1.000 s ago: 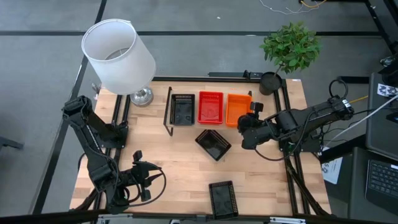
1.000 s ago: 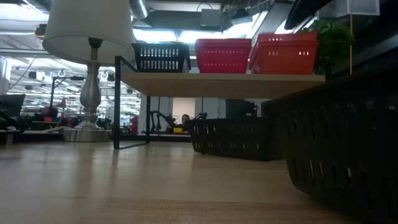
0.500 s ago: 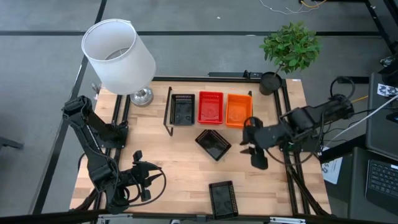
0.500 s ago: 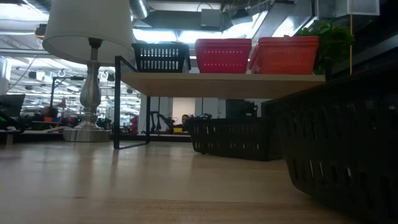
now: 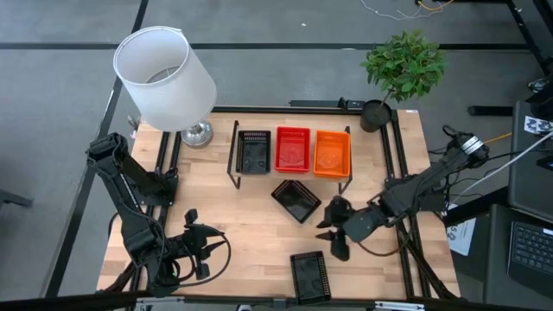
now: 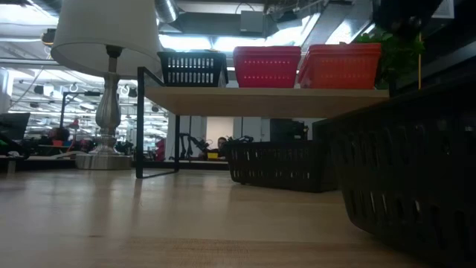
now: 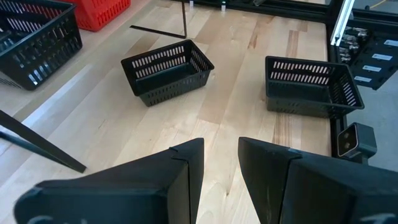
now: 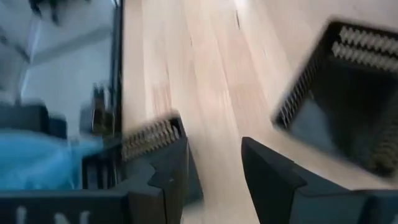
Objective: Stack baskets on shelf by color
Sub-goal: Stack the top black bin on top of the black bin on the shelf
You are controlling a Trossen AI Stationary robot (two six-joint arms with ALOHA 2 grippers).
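Note:
The shelf carries a black basket, a red one and an orange one, side by side on its wooden board. Two more black baskets rest on the table: one in front of the shelf, one by the near edge. My right gripper hovers open between these two, tilted downward, nothing between its fingers. My left gripper waits open near the table's near left corner and faces both loose black baskets.
A lamp with a white shade stands at the far left corner. At the far right corner is a potted plant. Bare tabletop lies between the shelf and the near edge, left of the loose baskets.
My right gripper has left the orange basket on the shelf. It has swung toward the table's near edge and leftward, sinking and tipping its fingers downward, and now hangs between the two loose black baskets. The baskets have stayed put.

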